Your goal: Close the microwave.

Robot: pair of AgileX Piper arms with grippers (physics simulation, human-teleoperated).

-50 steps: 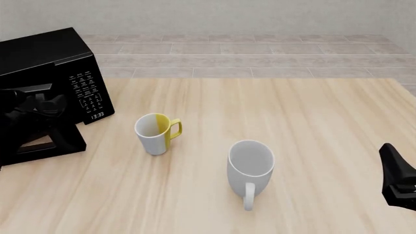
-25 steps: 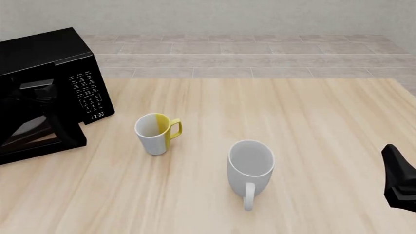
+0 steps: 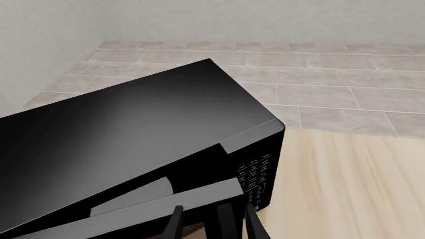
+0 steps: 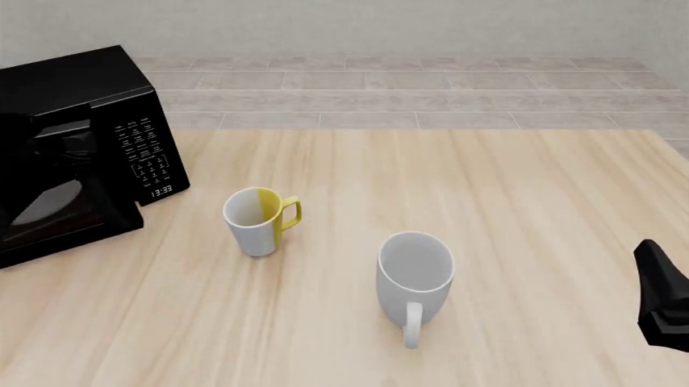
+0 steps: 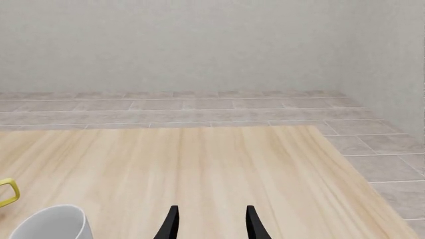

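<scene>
Fingers (image 3: 174, 225) of the left gripper (image 3: 211, 224) stand apart, their tips at the upper edge of the dark door of the large glossy black microwave (image 4: 92, 129), which sits at the far left of the pale wooden table (image 4: 485, 201). That door has swung nearly shut since a second ago. Right gripper (image 5: 211, 222) fingers are likewise spread, holding nothing, near the white mug (image 4: 415, 270).

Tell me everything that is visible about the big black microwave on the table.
The glossy black box microwave stands on the far left of the light wooden table. Its front carries a white-printed keypad and a small clock display. The dark-windowed door is still slightly ajar. The left gripper, fingers apart, is at the door's top edge; actual contact is unclear.
</scene>
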